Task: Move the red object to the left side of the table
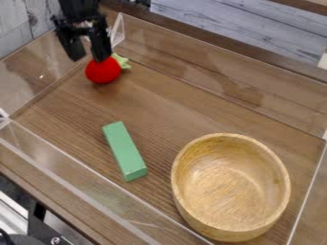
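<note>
Red object [103,70] sits free on table [217,100], far-left corner. Gripper [87,44] above it, fingers spread, empty. Risk: round toy may roll off-spot if nudged.

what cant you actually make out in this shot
- Arm above the hand: cut off by the top edge of the camera view.
- Back of the red object: faces away from the camera; its leafy top is too small to read.
- Underside of the wooden bowl: hidden by the bowl itself.
- Table near edge: cut off by the bottom edge, bottom left.
</note>
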You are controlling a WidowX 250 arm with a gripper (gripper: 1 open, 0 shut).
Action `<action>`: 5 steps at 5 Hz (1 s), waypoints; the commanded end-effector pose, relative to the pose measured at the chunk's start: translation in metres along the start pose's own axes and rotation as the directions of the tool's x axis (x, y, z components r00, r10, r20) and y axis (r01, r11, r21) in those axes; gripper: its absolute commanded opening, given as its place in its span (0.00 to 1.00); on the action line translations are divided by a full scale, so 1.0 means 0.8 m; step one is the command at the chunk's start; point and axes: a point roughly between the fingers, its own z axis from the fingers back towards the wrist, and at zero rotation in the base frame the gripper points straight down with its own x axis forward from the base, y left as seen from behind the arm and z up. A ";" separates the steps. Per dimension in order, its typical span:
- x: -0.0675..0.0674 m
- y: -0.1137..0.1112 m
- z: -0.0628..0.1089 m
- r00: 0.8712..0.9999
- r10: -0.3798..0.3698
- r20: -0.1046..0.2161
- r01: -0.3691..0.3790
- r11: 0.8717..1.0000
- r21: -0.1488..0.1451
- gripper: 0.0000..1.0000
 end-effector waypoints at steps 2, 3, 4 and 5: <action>0.010 -0.051 0.061 0.990 -0.109 0.093 0.106 0.994 0.037 1.00; 0.004 -0.059 0.064 0.985 -0.150 0.081 0.148 0.988 0.036 1.00; 0.004 -0.055 0.060 0.983 -0.169 0.074 0.167 0.985 0.036 1.00; 0.004 -0.050 0.057 0.981 -0.185 0.065 0.183 0.983 0.032 1.00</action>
